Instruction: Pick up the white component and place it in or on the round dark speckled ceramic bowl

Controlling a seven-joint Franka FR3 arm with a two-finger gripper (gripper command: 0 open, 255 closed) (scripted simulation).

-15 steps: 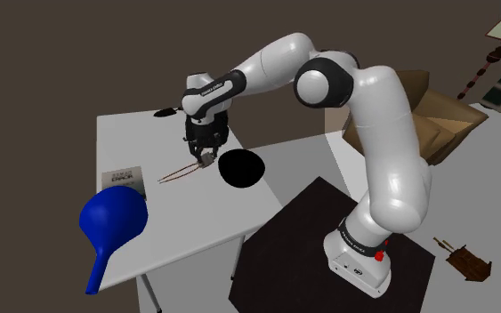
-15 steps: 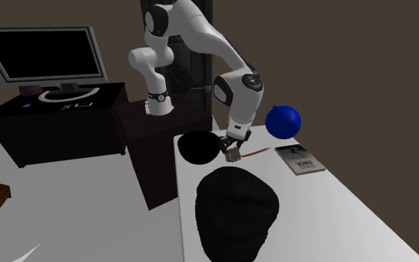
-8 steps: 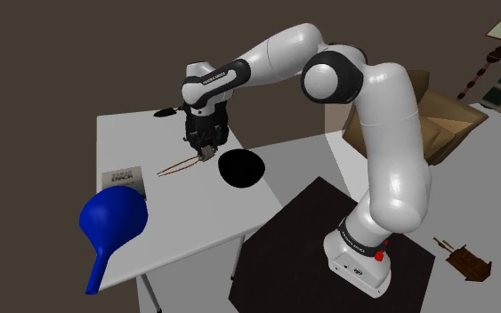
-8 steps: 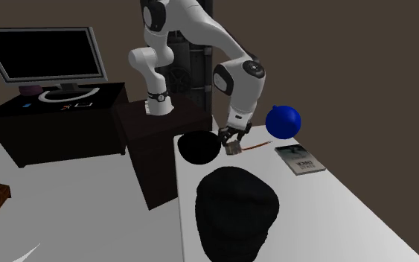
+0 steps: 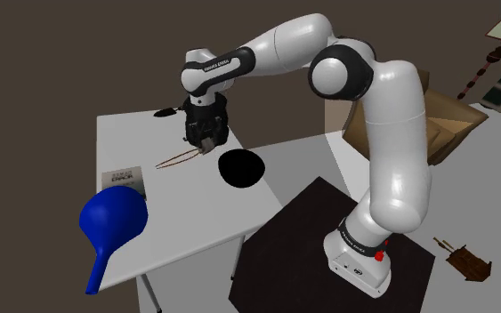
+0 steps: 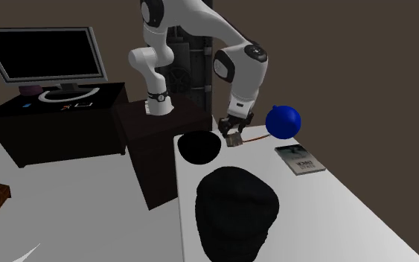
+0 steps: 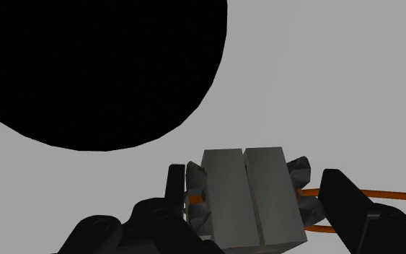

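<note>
Black two-finger gripper (image 5: 205, 142) pinches the pale grey blocky component (image 7: 246, 196), so I'd centre it over the round black bowl (image 5: 241, 167) before releasing.

My shoulder camera sits high, beside and a little behind the stand (image 5: 284, 240). It looks down over the table (image 5: 195, 209), with the arm (image 5: 391, 151) reaching up toward that view's left. My second exterior camera stands at the table's opposite end, lower, just behind a black lump (image 6: 236, 212). It faces back along the tabletop to the stand, with a monitor (image 6: 45, 53) behind at its left. Both views share the tabletop: the dark bowl (image 5: 241, 167), the blue ball (image 5: 113, 216) and the booklet (image 5: 122, 178). My wrist camera rides on the hand and looks steeply down along the gripper (image 7: 255, 182), close to the table. The grey block (image 7: 248, 202) clasped between the fingers sits nearest, and the bowl lies just beyond.
</note>
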